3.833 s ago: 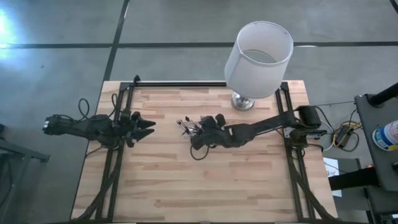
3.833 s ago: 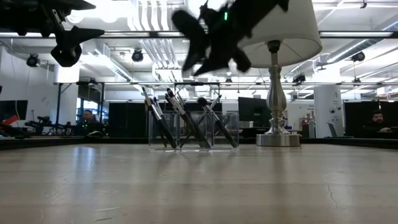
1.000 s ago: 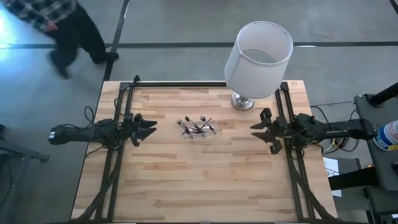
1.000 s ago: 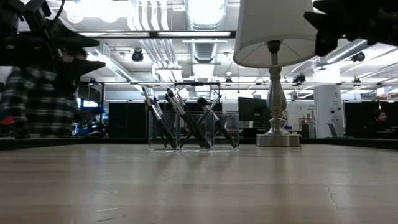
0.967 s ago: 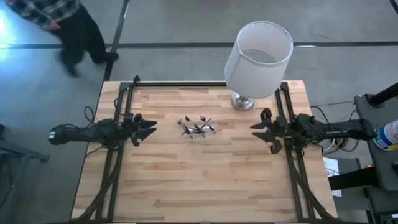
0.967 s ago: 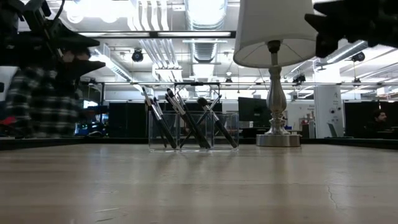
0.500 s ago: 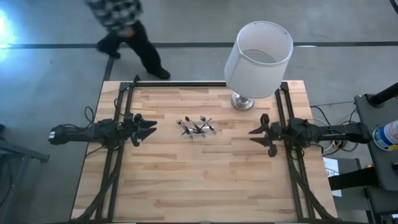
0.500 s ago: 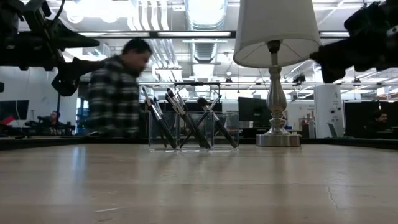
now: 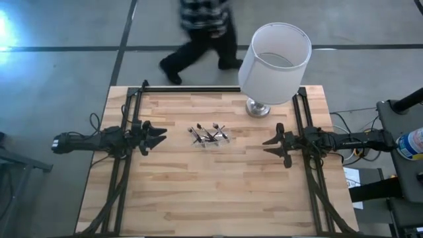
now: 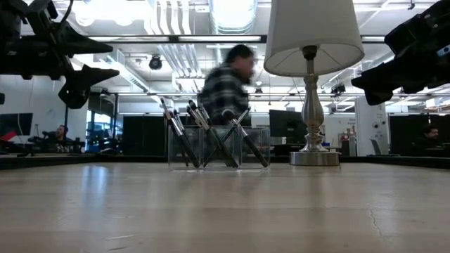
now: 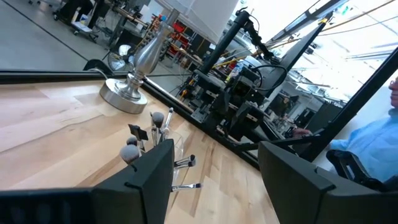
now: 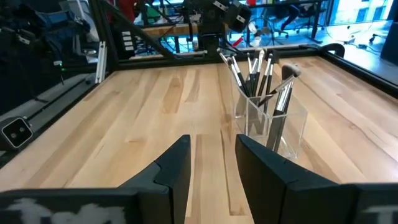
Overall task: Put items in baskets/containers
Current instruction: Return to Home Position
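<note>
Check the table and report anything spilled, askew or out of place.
Nothing stands out. The brushes all lean inside the clear organizer at mid-table, none on the wood. The lamp stands upright. The left hand and right hand hover open and empty at the sides.

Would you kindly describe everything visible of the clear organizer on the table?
The organizer is a small, see-through plastic box with thin walls, seemingly divided into compartments. It stands upright near the middle of the wooden table, open at the top. Dark-handled brushes lean inside, heads up, sticking out above its rim. Nothing else touches it.
</note>
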Robot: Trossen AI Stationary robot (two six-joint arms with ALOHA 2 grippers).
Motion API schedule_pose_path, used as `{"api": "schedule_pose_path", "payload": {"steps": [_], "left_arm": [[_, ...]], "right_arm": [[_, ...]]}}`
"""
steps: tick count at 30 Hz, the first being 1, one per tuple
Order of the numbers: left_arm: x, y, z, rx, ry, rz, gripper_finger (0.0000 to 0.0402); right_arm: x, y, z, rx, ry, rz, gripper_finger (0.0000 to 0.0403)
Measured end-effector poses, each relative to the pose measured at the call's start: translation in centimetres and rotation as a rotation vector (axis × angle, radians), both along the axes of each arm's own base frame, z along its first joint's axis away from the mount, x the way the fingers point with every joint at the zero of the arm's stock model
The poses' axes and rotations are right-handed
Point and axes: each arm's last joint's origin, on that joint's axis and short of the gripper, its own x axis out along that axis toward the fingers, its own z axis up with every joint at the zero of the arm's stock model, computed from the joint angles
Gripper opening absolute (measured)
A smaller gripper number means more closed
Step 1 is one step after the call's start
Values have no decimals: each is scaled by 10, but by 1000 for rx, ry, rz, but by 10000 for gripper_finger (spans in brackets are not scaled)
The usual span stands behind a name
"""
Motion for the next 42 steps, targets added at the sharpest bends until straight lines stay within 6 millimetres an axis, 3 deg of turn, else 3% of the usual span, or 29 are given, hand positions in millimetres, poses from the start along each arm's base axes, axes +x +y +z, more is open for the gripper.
{"api": "schedule_pose_path", "payload": {"steps": [42], "left_arm": [[0,0,0,0,0,0,225]], "right_arm": [[0,0,0,0,0,-1,130]]}}
